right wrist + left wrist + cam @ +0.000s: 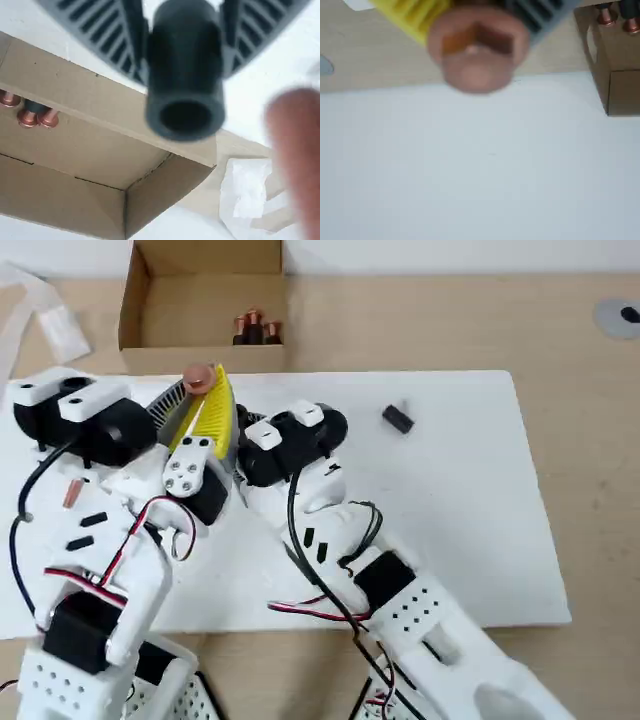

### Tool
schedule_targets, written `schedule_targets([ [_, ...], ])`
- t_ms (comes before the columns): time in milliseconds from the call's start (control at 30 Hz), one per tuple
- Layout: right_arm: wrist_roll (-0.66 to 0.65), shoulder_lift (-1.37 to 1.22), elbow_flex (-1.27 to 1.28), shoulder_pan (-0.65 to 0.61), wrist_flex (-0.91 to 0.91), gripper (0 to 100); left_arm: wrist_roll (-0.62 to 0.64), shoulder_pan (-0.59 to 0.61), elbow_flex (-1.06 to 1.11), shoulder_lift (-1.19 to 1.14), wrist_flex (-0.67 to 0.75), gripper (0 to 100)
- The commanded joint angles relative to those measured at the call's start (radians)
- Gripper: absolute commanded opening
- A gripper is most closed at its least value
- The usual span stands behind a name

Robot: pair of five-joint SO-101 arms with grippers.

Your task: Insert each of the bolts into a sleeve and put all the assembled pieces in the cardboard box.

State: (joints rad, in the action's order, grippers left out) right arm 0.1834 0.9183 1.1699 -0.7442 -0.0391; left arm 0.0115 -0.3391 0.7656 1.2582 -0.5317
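Observation:
My left gripper, with one yellow and one grey finger, is shut on a copper bolt just in front of the cardboard box. The bolt's head looms close in the left wrist view. My right gripper is shut on a black sleeve whose open bore faces the camera. It sits right beside the left gripper, with the blurred bolt close to the sleeve. Assembled pieces stand in the box. A loose sleeve and a loose bolt lie on the mat.
The white mat covers the wooden table. A crumpled plastic bag lies at the back left beside the box. A grey disc sits at the back right. Both arm bodies crowd the mat's front.

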Motion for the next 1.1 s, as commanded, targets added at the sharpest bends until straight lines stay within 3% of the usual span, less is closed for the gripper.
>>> schedule_targets([
  [0,0.011,0.018,-0.016,0.005,0.026,0.9,-0.006,0.017,0.000,0.005,0.032,0],
  [200,0.011,0.018,-0.016,0.005,0.026,0.9,-0.061,0.017,0.025,0.005,0.032,0],
  [633,0.011,0.019,-0.016,0.005,0.026,0.9,-0.057,0.015,0.061,0.007,0.034,0],
  [867,0.011,0.019,-0.019,0.005,0.026,0.9,-0.058,0.054,0.140,0.007,0.149,0],
  [1067,0.011,0.019,-0.021,0.005,0.026,0.9,-0.057,0.054,0.206,0.007,0.149,0],
])
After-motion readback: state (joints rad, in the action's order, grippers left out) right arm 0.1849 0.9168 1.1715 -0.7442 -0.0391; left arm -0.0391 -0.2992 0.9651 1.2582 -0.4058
